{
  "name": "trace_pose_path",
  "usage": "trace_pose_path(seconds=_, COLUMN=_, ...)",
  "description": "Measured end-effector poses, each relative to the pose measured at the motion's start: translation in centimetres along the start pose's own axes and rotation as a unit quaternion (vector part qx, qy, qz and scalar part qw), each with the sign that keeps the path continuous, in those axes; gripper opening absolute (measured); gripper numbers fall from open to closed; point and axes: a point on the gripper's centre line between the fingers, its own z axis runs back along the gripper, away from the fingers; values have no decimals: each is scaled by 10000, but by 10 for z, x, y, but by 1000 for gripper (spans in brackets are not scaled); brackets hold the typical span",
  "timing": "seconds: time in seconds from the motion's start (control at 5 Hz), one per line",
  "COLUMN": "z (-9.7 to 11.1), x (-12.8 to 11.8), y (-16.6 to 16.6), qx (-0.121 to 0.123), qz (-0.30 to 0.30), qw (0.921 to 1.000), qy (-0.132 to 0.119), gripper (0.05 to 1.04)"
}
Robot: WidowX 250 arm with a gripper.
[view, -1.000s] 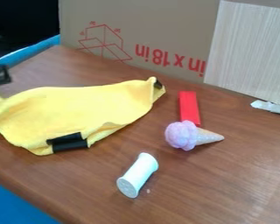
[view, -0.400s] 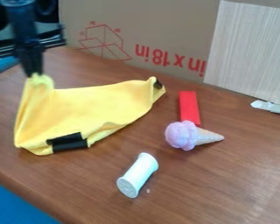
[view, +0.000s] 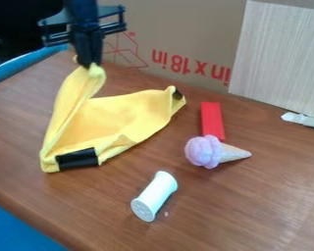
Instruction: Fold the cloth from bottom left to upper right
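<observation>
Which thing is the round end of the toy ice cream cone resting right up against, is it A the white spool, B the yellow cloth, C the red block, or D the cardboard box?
C: the toy ice cream cone's pink scoop sits at the near end of the red block.

Top edge cuts the arm [view: 82, 9] & cardboard box [view: 186, 29]; R edge cuts the white item [view: 305, 120] & pale board [view: 281, 59]. Tip of cloth [view: 133, 112] is partly hidden w/in gripper [view: 89, 65].
</observation>
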Motion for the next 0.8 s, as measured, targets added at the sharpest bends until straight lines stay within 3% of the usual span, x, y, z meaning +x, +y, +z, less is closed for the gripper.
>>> trace_pose_path(seconds=0.4, z=-5, x=-18, y=-47, qx=-72, qz=-15, qw=9999, qy=80, gripper=51)
trace_pose_path(seconds=0.8, z=-13, x=-34, y=-82, qx=-161, qz=-46, qw=9998, qy=-54, gripper=51)
